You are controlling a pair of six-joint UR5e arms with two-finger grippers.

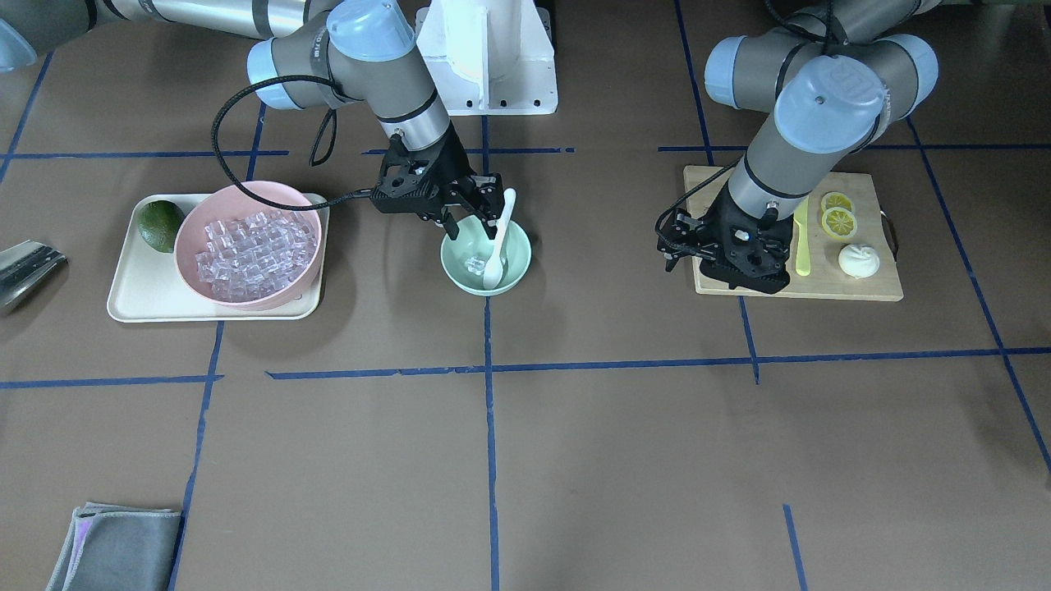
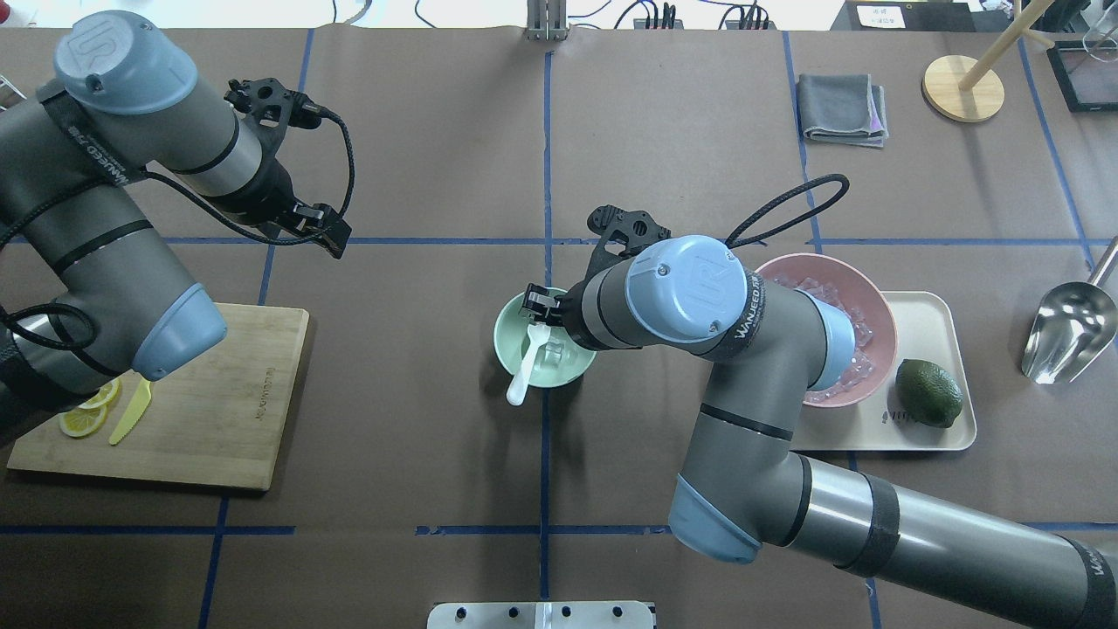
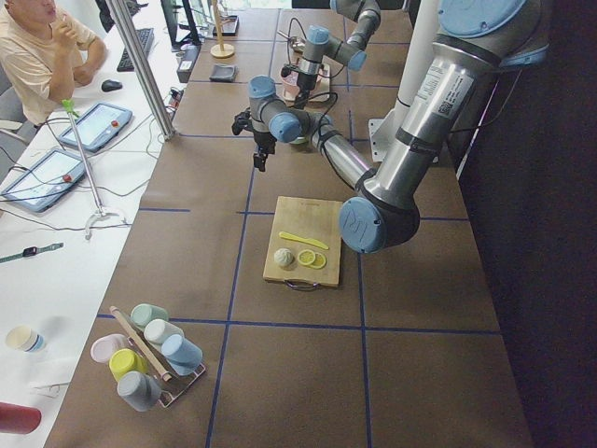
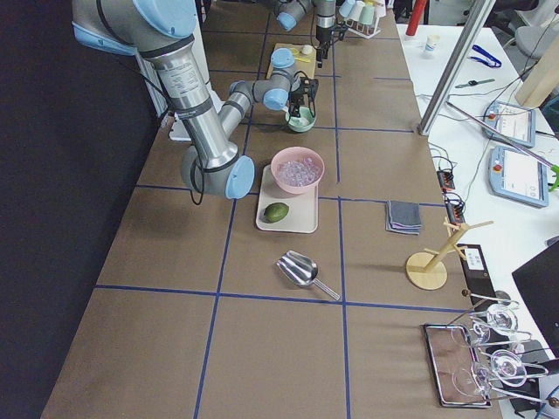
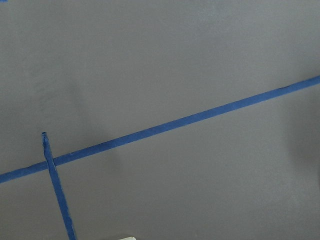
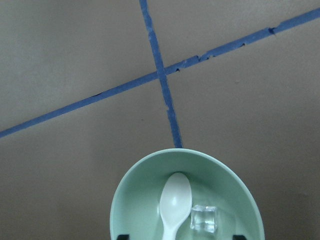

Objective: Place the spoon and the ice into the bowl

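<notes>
1. Front view: my right hand point(image 1: 472, 215) hangs over the green bowl point(image 1: 460, 277), fingers spread wide and holding nothing. The spoon point(image 1: 499, 234) leans in the bowl, scoop down, with one ice cube point(image 1: 475, 264) beside it. More ice point(image 1: 250, 250) fills the pink bowl point(image 1: 246, 190) on the tray point(image 1: 131, 300), next to a green fruit point(image 1: 160, 224). My left hand point(image 1: 675, 245) hovers at the edge of the cutting board point(image 1: 829, 286); I cannot tell how wide it is.
2. Overhead: the spoon's handle pokes past the bowl's rim toward the robot. A knife point(image 2: 129, 411) and lemon slices point(image 2: 87, 409) lie on the board.
3. Side views: both hands are too small for me to judge.
4. Left wrist: only the bench point(image 5: 200, 50) and blue tape point(image 5: 175, 122).
5. Right wrist: the bowl sits straight below, cube right against the scoop. Two dark fingertips point(image 6: 121, 236) show at the bottom edge, well apart.
</notes>
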